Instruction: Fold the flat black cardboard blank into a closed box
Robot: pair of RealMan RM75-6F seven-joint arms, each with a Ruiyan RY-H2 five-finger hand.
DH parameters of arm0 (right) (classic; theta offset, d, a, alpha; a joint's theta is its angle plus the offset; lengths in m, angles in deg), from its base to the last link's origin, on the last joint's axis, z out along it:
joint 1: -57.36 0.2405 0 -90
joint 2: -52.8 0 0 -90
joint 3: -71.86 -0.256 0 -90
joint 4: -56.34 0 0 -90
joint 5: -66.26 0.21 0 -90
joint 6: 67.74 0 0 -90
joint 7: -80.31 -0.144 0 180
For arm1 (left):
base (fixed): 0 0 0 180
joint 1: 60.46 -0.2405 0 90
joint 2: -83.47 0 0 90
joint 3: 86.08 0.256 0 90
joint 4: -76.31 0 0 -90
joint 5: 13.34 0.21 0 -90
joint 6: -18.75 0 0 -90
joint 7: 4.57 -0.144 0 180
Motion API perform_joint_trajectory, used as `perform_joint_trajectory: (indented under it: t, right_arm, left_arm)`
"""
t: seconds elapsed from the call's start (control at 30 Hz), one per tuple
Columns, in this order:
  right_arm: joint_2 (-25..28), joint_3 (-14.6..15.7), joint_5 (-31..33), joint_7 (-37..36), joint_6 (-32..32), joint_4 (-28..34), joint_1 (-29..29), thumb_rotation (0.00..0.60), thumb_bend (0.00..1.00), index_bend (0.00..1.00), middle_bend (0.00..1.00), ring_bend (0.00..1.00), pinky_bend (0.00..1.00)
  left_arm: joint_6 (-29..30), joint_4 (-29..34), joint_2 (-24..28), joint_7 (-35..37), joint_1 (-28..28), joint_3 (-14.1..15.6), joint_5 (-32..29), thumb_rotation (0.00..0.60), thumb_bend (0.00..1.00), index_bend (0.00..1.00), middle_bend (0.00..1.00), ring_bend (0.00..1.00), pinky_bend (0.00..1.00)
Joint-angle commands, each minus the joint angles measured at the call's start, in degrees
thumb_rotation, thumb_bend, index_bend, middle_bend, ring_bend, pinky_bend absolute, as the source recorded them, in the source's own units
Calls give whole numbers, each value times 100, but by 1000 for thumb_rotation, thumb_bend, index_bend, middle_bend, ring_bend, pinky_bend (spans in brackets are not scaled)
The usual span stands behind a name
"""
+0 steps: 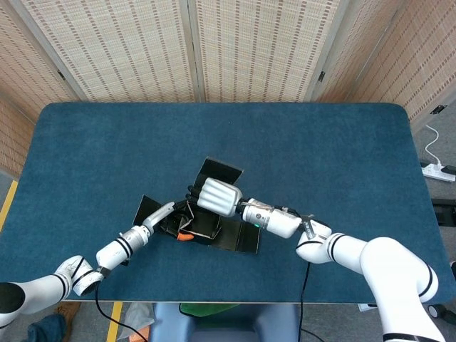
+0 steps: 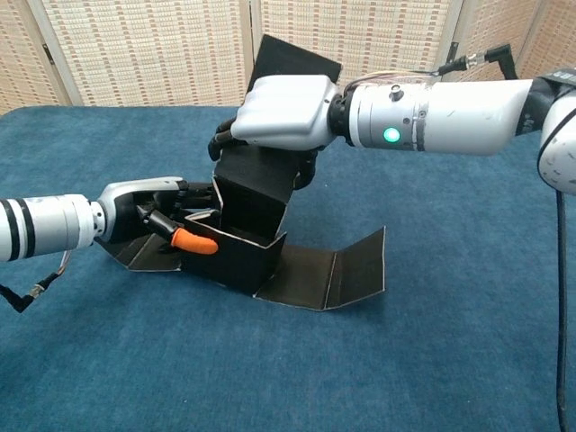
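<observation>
Half-folded black cardboard box point(image 2: 243, 238) just left of centre in the chest view, low and left of centre in the head view point(image 1: 203, 224), resting on the blue table point(image 2: 468, 342). Front and side walls raised into an open tray shape. Tall rear panel point(image 2: 256, 184) standing almost upright, its top flap point(image 2: 292, 61) poking above the right hand. Long flap point(image 2: 328, 274) spread flat toward the lower right of the box, outer end bent upward.

Right hand point(image 2: 279, 112) reaching in from the right edge of the chest view, palm side down over the top of the rear panel. Dark fingers point(image 2: 223, 142) curled around the panel's side edges, gripping it. Green light glowing on the white forearm point(image 2: 432, 117) behind it. Same hand visible in the head view point(image 1: 217, 196) as a pale block above the box.

Left hand point(image 2: 153, 211) coming in low from the left edge of the chest view, pressed against the box's left side. Fingers partly curled, one with an orange tip point(image 2: 193, 241) lying along the outside of the front wall. Whether actually gripping the wall or only touching it: cannot tell. A small side flap point(image 2: 135, 256) lying flat on the table beneath that hand.

Woven screens point(image 1: 214, 46) behind the table along the top of both views.
</observation>
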Motion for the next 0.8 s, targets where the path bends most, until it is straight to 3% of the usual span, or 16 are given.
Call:
perform_joint_trajectory:
  t: [0.03, 0.33, 0.5, 0.8]
  right_arm:
    - [38, -49, 96, 91, -14, 77, -48, 600, 204, 0, 0, 709, 1000]
    - [380, -210, 589, 386, -122, 738, -315, 600, 132, 0, 0, 659, 1000]
    - [716, -270, 810, 62, 131, 1288, -626, 600, 130, 0, 0, 659, 1000]
    - [1717, -284, 846, -1413, 1674, 2425, -1774, 600, 131, 0, 0, 659, 1000]
  left_arm:
    - [-6, -12, -18, -50, 9, 22, -38, 600, 198, 362, 377, 512, 510]
    - [59, 237, 166, -339, -92, 72, -152, 600, 197, 364, 382, 514, 513]
    - [191, 440, 345, -247, -237, 70, -255, 600, 198, 350, 373, 514, 513]
    - [695, 835, 1070, 1203, -540, 93, -196, 600, 199, 306, 358, 514, 513]
